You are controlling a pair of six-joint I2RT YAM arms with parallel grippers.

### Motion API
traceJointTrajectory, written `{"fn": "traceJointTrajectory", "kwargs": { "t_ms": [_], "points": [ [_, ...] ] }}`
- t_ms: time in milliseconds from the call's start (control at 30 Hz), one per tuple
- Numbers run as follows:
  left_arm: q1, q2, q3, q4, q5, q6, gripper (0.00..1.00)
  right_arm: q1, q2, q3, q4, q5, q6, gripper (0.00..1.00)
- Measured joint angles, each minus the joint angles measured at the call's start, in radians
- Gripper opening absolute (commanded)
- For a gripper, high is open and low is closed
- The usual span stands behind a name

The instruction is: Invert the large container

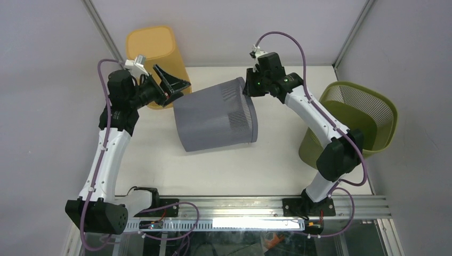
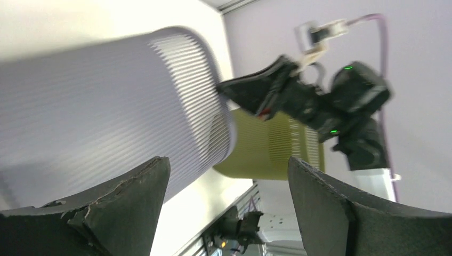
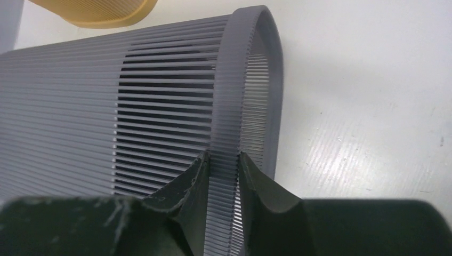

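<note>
— What has the right gripper point(image 3: 223, 160) got?
— Its fingers are pinched on the rim point(image 3: 232, 80) of the grey container point(image 3: 64, 106), one outside the wall and one inside.
— And the left gripper point(image 1: 178, 85)?
— Spread wide and empty, just beside the far corner of the container's closed end. The wrist view is blurred, so I cannot tell whether a finger touches it.
— Which way does the container point?
— It lies on its side on the white table point(image 1: 240, 170). Its long axis runs left to right, with the open mouth toward the right arm and the base toward the left.
— Around it?
— A yellow bin point(image 1: 154, 48) stands behind the left gripper at the far left corner. A green mesh basket point(image 1: 354, 114) stands at the table's right edge. Pale grey walls point(image 1: 42, 80) close in the sides and back.
</note>
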Motion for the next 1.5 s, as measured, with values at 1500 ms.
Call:
{"fn": "traceJointTrajectory", "kwargs": {
  "t_ms": [1500],
  "points": [
    [0.121,0.041,-0.139,-0.219,-0.006,0.173,0.86,0.060,-0.062,0.005,-0.107,0.121,0.017,0.37]
  ]
}}
